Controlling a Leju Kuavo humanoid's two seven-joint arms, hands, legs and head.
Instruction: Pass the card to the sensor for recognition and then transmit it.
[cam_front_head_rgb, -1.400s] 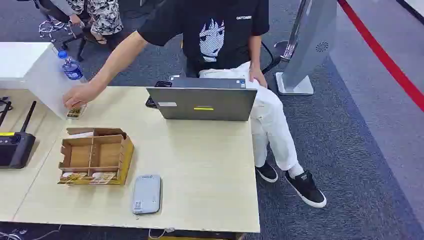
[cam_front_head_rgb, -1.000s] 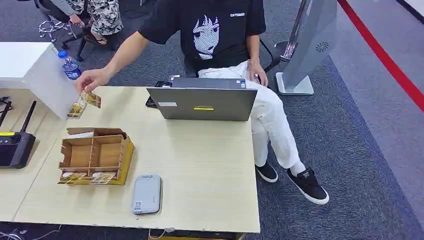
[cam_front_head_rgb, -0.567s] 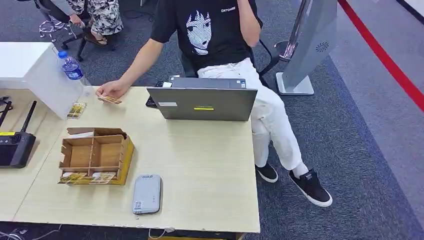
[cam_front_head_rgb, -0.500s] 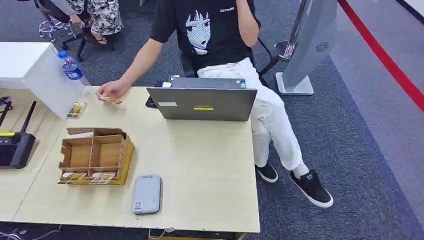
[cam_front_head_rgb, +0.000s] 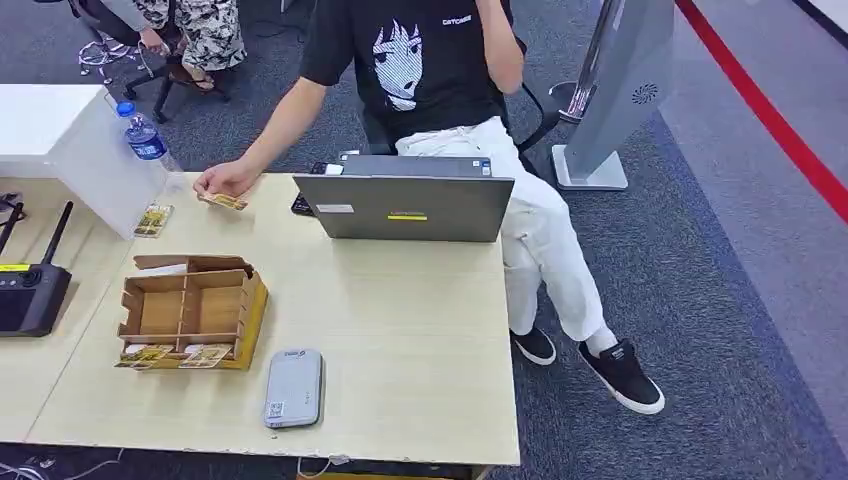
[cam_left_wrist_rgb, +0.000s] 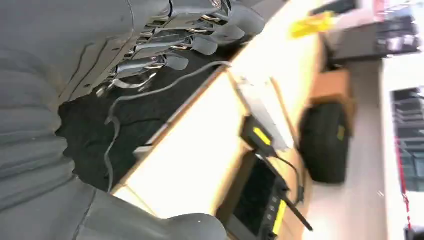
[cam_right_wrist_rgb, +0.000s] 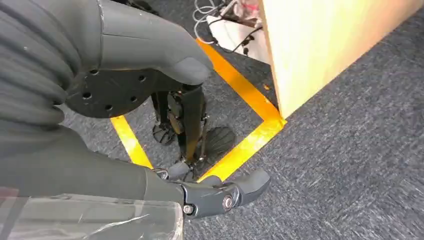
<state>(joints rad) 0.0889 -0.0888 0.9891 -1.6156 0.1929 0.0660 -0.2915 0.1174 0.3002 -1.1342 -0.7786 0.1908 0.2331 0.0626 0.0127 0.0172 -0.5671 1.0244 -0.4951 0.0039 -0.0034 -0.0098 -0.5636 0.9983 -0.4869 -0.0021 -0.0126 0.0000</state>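
Two cards (cam_front_head_rgb: 148, 354) (cam_front_head_rgb: 207, 354) lie in the front slots of a cardboard organiser (cam_front_head_rgb: 190, 308) on the table. To its right, near the front edge, lies the grey sensor (cam_front_head_rgb: 293, 387). A person's hand (cam_front_head_rgb: 226, 181) holds another card (cam_front_head_rgb: 226, 201) just above the table's far side, and one more card (cam_front_head_rgb: 153, 219) lies by the white box. My left hand (cam_left_wrist_rgb: 165, 35) is swinging up by the table edge, fingers apart and holding nothing. My right hand (cam_right_wrist_rgb: 165, 115) hangs over the carpet beside the table's side panel, thumb and fingers apart, also holding nothing.
An open laptop (cam_front_head_rgb: 405, 205) stands at the far middle of the table (cam_front_head_rgb: 420, 340), with the seated person behind it. A water bottle (cam_front_head_rgb: 143, 135) and a white box (cam_front_head_rgb: 60, 130) are at the far left. A black remote controller (cam_front_head_rgb: 30, 290) lies left of the organiser.
The person lifted a card from beside the white box and drew it right, toward the laptop. In the last half second their hand has hardly moved. The table's things stayed put.
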